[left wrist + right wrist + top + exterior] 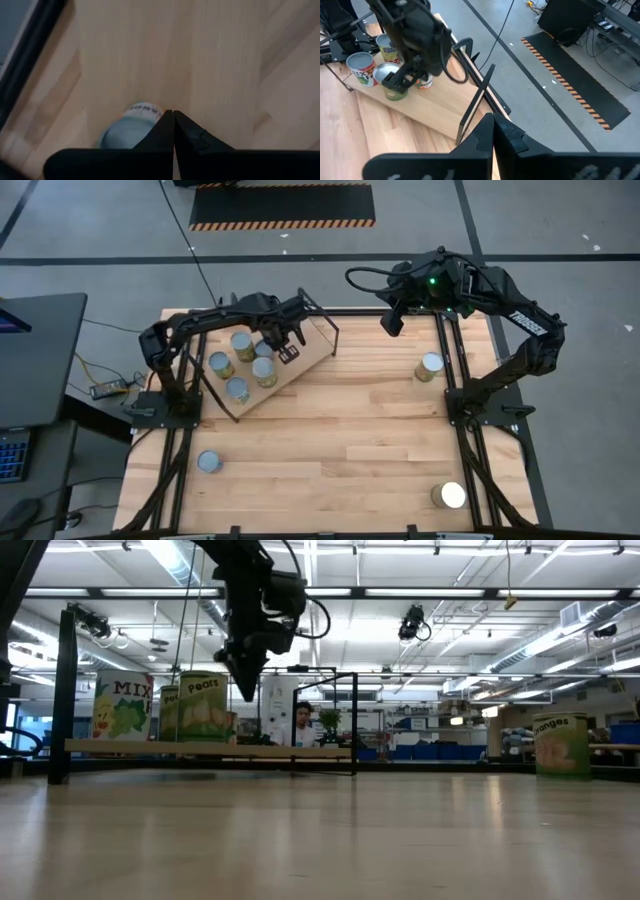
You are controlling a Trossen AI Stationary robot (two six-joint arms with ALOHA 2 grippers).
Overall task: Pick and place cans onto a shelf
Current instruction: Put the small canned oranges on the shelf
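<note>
cans (203,707) w/ "MIX", "Pears", "oranges" labels

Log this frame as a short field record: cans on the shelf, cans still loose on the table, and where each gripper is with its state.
shelf: light-wood board with black wire frame, at the table's far left, set at an angle
cans on shelf: five visible
cans off shelf: three on the tabletop: near left, far right, near right
left gripper: over the shelf among the cans, shut, holding nothing
right gripper: raised at the table's far edge, shut, holding nothing
</note>
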